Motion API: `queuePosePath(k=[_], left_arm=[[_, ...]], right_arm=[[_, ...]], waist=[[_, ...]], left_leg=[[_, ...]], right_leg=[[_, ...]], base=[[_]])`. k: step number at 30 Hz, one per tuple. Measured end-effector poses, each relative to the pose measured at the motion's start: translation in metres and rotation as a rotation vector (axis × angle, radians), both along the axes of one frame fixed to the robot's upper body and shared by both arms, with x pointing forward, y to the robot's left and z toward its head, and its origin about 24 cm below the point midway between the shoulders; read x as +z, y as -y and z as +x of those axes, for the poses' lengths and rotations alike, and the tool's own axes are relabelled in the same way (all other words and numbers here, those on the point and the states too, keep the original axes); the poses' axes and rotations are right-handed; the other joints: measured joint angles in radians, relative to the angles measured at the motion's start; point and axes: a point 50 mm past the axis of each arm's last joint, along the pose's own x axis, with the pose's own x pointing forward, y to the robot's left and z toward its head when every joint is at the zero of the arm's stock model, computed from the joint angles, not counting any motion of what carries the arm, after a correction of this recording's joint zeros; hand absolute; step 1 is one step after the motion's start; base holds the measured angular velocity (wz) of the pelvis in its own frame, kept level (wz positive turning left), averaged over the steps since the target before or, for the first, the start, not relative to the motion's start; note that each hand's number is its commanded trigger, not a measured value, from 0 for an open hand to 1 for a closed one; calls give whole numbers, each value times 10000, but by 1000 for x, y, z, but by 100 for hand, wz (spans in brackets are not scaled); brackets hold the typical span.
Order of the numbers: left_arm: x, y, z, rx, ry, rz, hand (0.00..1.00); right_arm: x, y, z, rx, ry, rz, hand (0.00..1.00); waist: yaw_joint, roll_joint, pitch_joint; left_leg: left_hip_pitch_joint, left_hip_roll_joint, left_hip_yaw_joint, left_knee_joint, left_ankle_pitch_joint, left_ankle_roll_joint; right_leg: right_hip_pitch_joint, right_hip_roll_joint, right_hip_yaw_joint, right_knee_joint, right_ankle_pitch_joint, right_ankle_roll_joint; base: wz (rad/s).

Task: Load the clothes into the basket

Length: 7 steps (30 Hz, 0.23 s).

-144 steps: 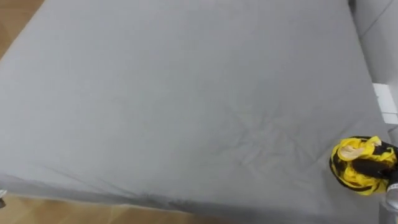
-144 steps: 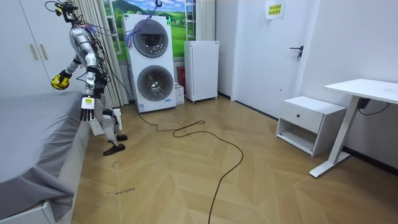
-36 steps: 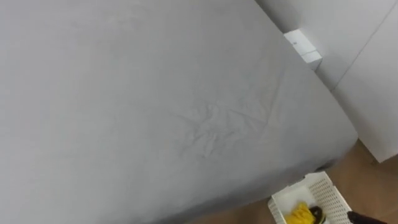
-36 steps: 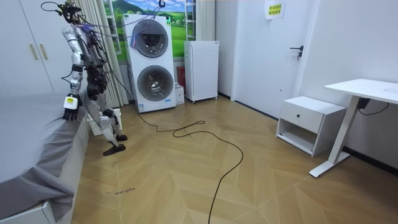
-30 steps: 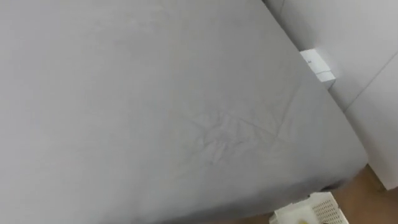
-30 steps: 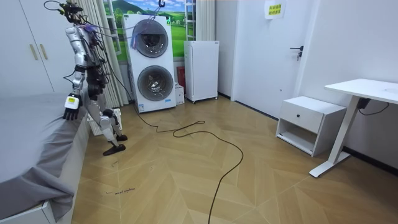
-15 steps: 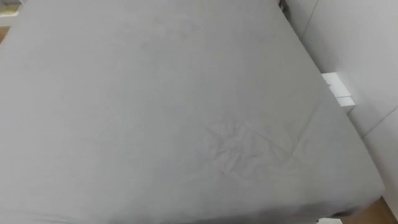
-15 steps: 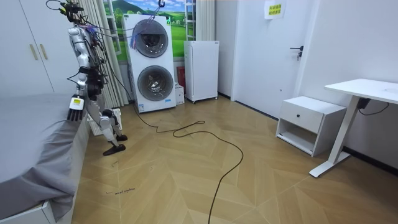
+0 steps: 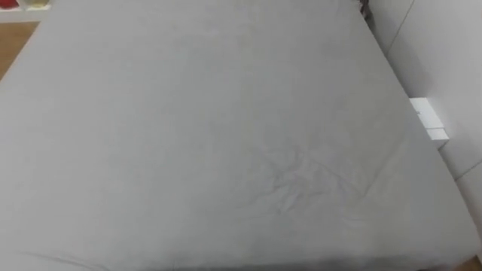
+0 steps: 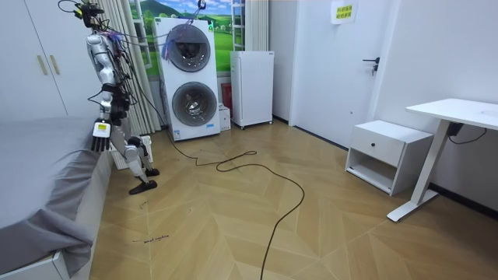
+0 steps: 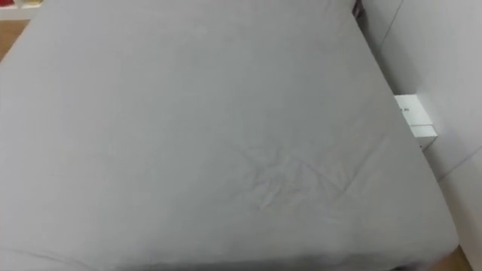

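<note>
The robot stands at the edge of the grey-sheeted bed (image 9: 188, 113), near stacked white washing machines (image 10: 187, 78). Its left hand (image 10: 99, 136) hangs straight-fingered, holding nothing. Where the clothes lie, I cannot tell.

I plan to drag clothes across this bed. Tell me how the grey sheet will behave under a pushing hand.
The grey sheet is probably soft and floppy: creases fan out near its right side. It would likely bunch ahead of a push rather than stay flat. Its draped edge hangs loose in the room view, so it may also slide.
</note>
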Motion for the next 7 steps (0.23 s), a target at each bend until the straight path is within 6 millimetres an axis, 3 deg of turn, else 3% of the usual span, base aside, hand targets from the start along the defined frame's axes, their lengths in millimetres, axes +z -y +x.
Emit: queuePosePath(k=[7], left_arm=[[0,0,1,-264,-2,98,0]], right_arm=[[0,0,2,203,38,25,0]], waist=[[-4,56,26]], left_leg=[[0,-14,-73,-1,-18,12]], right_leg=[[98,1,-90,-7,-4,4]], base=[[1]])
